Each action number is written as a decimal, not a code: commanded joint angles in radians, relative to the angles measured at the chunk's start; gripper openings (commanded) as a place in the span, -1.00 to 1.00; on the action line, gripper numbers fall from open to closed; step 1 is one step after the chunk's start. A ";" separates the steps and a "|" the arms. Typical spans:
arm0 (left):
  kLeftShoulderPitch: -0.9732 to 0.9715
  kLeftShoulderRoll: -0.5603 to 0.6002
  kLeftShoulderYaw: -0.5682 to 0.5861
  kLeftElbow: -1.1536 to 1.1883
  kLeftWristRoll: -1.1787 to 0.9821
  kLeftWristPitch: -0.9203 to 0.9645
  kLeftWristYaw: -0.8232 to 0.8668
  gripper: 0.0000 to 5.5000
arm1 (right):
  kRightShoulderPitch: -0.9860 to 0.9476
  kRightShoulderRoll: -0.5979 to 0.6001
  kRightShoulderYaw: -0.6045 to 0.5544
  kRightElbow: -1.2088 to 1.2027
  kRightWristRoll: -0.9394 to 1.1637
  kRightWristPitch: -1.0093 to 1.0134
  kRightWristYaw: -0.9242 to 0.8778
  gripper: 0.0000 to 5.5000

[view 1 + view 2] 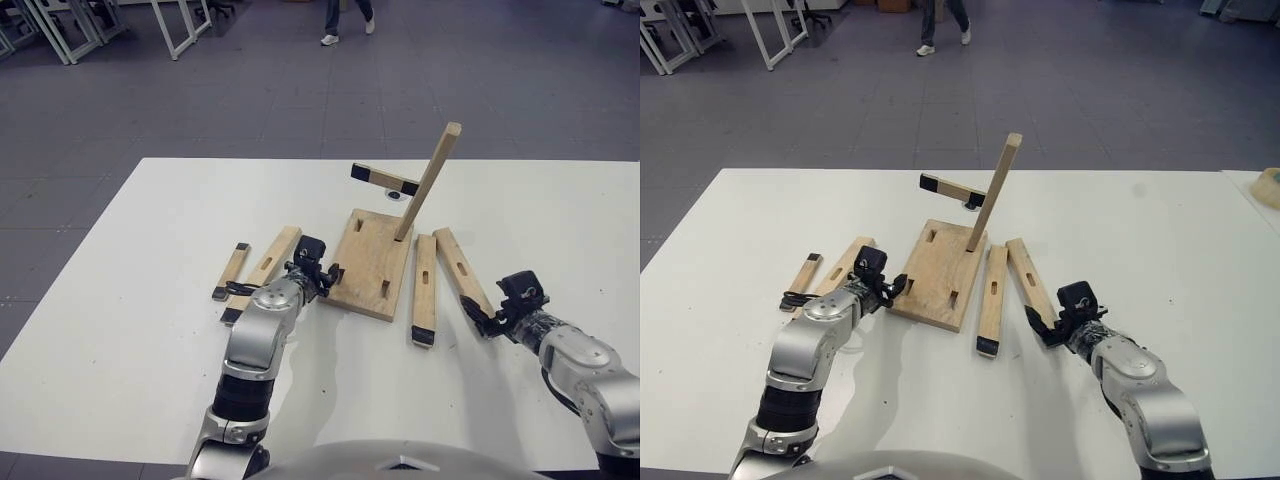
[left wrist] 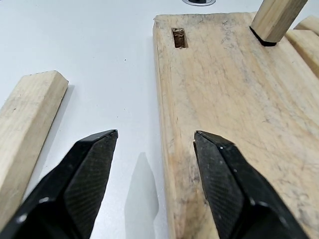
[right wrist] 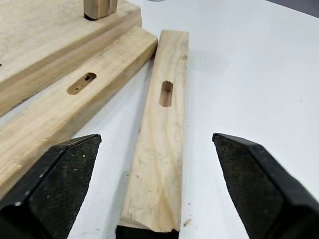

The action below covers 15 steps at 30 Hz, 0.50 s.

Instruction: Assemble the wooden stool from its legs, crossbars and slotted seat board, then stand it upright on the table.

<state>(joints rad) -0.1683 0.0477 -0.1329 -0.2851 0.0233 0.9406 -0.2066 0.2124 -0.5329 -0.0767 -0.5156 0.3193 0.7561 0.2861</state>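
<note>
Left gripper (image 2: 154, 137) was released, straddling the seat board (image 2: 234, 114) edge, loose leg (image 2: 25, 134) just outside it. Right gripper (image 3: 157, 140) was released around the slotted leg (image 3: 160, 124); second leg (image 3: 65, 109) sat just beside.

I am counting one seat board (image 1: 372, 262). I am counting four long legs: the standing leg (image 1: 430, 178), the inner right leg (image 1: 425, 288), the outer right leg (image 1: 460, 268) and the left leg (image 1: 272, 258). I am counting two short crossbars: the back crossbar (image 1: 384, 179) and the left crossbar (image 1: 231, 268). I am seeing two grippers, the left gripper (image 2: 155, 142) and the right gripper (image 3: 157, 142), and one white table (image 1: 130, 300).
</note>
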 commanded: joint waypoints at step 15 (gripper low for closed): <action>0.114 0.158 -0.068 0.230 0.053 -0.322 -0.048 0.04 | 0.030 0.176 -0.025 0.256 -0.008 -0.125 -0.009 -0.03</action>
<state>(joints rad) -0.0701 0.1987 -0.1601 -0.1059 0.0681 0.6316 -0.2213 0.2356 -0.3779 -0.0886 -0.2999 0.2879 0.5888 0.2792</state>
